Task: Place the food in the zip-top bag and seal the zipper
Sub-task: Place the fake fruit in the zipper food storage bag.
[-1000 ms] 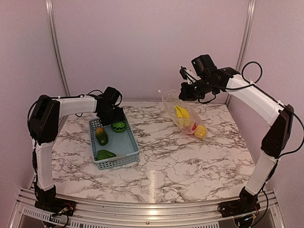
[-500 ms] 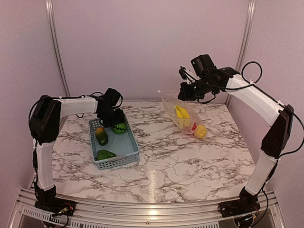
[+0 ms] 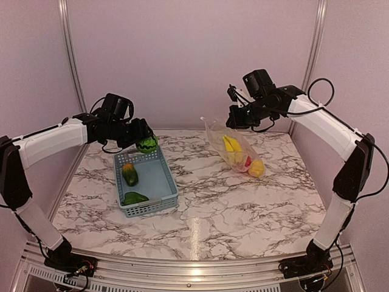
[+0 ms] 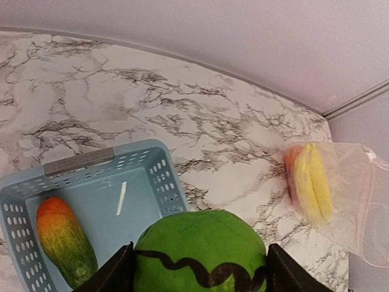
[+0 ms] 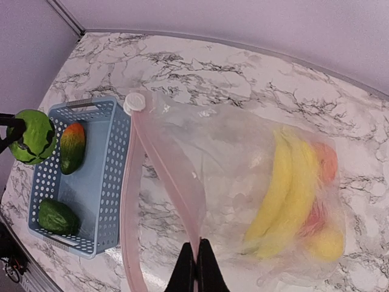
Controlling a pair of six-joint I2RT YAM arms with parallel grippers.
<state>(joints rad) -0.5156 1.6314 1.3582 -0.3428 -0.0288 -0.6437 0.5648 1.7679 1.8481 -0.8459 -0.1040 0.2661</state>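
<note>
My left gripper (image 3: 144, 141) is shut on a round green melon with black stripes (image 4: 200, 252), held above the far end of the grey-blue basket (image 3: 161, 204). An orange-and-green piece (image 3: 129, 174) and a dark green piece (image 3: 135, 198) of the food lie in the basket. My right gripper (image 5: 197, 252) is shut on the mouth edge of the zip-top bag (image 5: 237, 158) and holds it up. Its zipper (image 5: 130, 201) hangs open, with the slider tab (image 5: 134, 102) at the far end. Yellow bananas (image 5: 285, 188), red pieces and a yellow round piece (image 3: 257, 168) are inside the bag.
The basket stands at the left of the marble table (image 3: 243, 207), the bag at the back right. Pale walls and two metal posts (image 3: 71, 61) close off the back.
My left arm has lifted the green melon out of the basket and swung up and back with it. The right arm and the bag have hardly moved.
</note>
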